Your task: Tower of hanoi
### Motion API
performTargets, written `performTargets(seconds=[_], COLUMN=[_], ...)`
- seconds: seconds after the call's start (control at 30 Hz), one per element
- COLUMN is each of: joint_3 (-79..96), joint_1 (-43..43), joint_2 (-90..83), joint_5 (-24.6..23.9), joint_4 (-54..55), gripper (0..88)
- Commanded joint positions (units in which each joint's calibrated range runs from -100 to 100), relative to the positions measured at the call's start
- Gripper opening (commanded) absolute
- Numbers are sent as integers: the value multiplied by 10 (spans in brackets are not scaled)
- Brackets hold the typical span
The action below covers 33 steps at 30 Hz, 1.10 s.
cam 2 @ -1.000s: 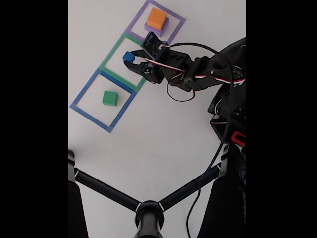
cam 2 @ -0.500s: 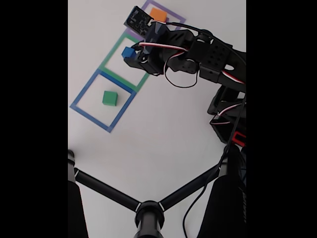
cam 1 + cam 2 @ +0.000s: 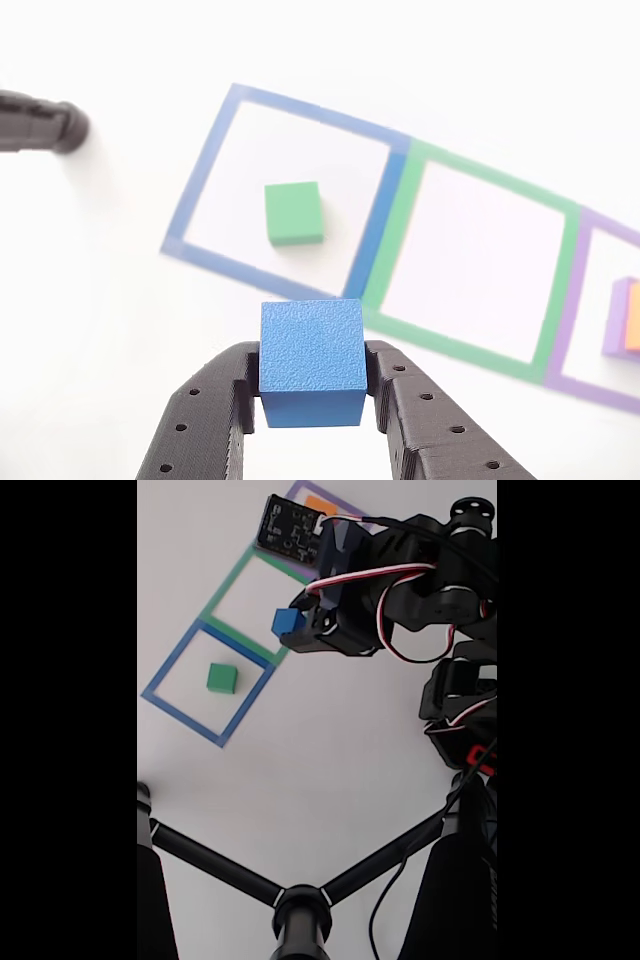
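My end effector [image 3: 310,405] grips the blue cube [image 3: 311,358] above the table. I'd carry it level to the green block [image 3: 294,212] ahead-left, centre, then lower gently.

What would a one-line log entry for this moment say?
hand: shut on blue cube, lifted | green block: inside blue outline | green outline: nothing inside | orange block: in purple outline

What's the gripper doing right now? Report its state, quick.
Gripper: closed on the blue cube, which sits clamped between its two fingers, lifted off the table.
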<state>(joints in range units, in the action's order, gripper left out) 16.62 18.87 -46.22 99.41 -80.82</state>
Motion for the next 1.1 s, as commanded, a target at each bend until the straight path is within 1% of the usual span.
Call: performTargets(seconds=[0.0, 0.1, 0.23, 0.47, 0.67, 0.9, 1.07], joint_3=[-34, -4, 85, 283, 415, 490, 498], joint_1=[25, 31, 35, 32, 33, 24, 23], joint_2=[-15, -12, -12, -2, 48, 164, 239], joint_5=[6, 6, 6, 6, 6, 6, 6], joint_4=[-3, 27, 122, 373, 587, 816, 920], gripper=[9, 9, 9, 9, 11, 16, 17])
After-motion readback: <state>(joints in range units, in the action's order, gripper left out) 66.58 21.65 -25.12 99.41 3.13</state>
